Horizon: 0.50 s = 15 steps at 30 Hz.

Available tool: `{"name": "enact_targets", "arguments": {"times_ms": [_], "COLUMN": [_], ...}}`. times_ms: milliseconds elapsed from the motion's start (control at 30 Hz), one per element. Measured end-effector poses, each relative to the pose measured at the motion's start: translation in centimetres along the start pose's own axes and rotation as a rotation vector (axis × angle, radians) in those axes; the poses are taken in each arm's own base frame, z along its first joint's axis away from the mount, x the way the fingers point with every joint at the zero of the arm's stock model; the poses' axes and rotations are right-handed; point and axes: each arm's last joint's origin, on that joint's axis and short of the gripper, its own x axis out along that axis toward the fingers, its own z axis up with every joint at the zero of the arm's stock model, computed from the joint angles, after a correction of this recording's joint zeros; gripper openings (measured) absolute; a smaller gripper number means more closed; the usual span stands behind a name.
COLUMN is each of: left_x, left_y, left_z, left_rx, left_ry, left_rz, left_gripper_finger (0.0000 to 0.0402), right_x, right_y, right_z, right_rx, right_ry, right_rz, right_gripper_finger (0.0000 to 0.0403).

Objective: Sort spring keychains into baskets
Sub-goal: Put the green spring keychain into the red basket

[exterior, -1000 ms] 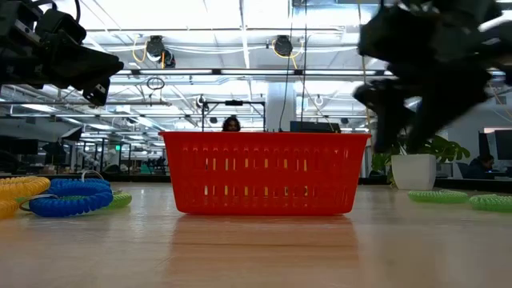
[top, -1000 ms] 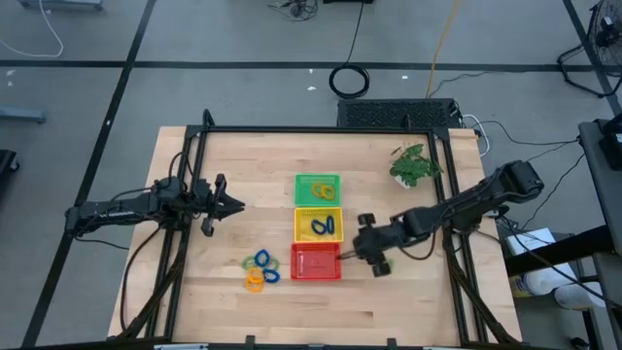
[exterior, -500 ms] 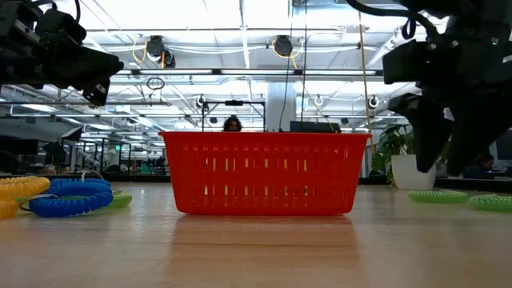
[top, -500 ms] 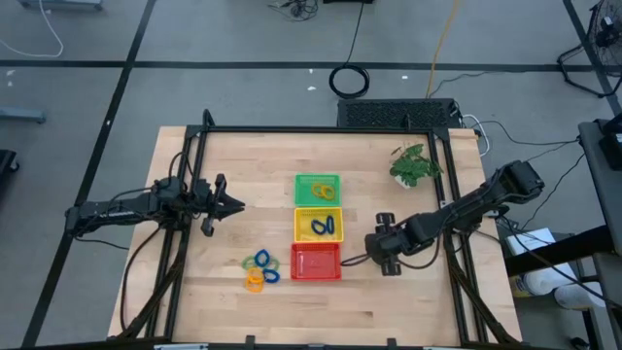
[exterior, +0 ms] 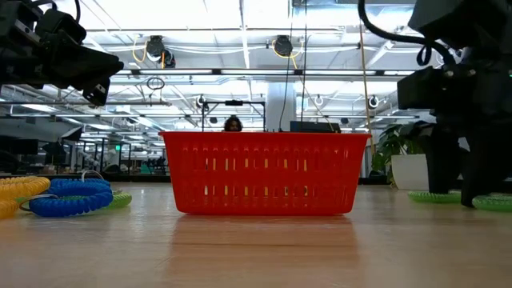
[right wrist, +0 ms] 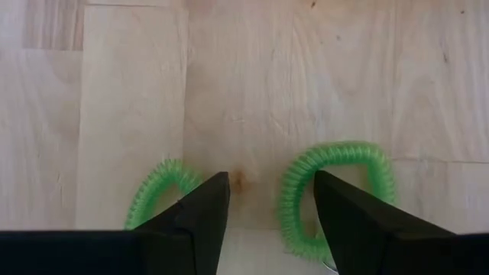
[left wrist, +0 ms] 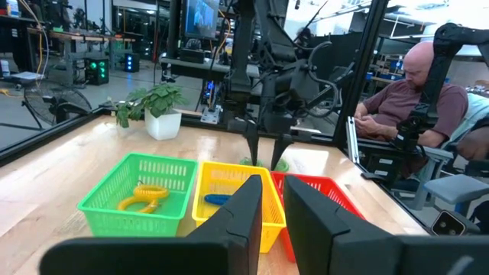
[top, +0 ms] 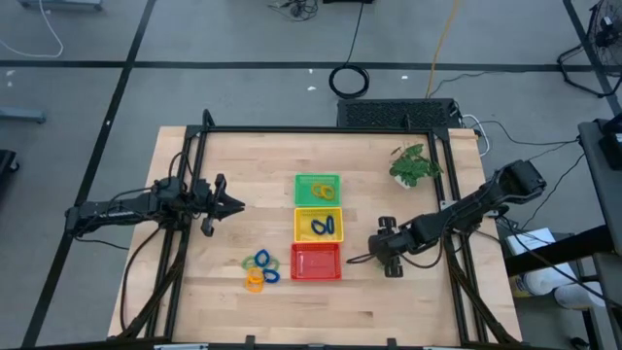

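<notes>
— Where is the right gripper?

— Low over the wooden table, just off the right side of the red basket, pointing down. Its two dark fingers stand wide apart with one side of a green coil between them. Seen from its own wrist, two green spring keychains lie on the bare wood right under it: one green coil partly behind one finger, the other green loop curling around the far finger. Whether either finger touches a coil I cannot tell.

— And the left gripper?

— Held above the table on the left side, aimed at the row of baskets, well apart from them. Its fingers are narrowed to a thin gap and grip nothing.

— How do the baskets lie?

— Three in a line at mid-table, touching: the green basket farthest from the front edge, the yellow basket in the middle, the red one nearest. An orange-yellow keychain lies in the green basket, and a blue keychain in the yellow one. The red one is empty.

— Any keychains left out?

— A small pile of blue and orange-yellow coils, with a green one showing at table level, sits just left of the red basket.

— What else is there?

— A potted plant near the far right corner, and a seated person beyond the table.
</notes>
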Motion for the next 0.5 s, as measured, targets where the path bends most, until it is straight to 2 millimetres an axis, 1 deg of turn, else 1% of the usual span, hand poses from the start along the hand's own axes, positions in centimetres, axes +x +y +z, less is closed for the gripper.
{"name": "enact_targets", "arguments": {"times_ms": [200,500], "left_x": [0.00,0.00], "left_y": [0.00,0.00], "left_z": [0.00,0.00], "left_rx": [0.000,0.000], "left_ry": [0.000,0.000], "left_rz": [0.000,0.000], "left_gripper_finger": [0.0060,0.0060], "right_x": [0.52,0.59], "right_y": [-0.30,-0.34], "right_z": [-0.93,-1.01], "right_rx": [0.015,0.023], "right_ry": [0.017,0.018], "right_rz": [-0.009,-0.017], "right_gripper_finger": [0.0162,0.0130]}}
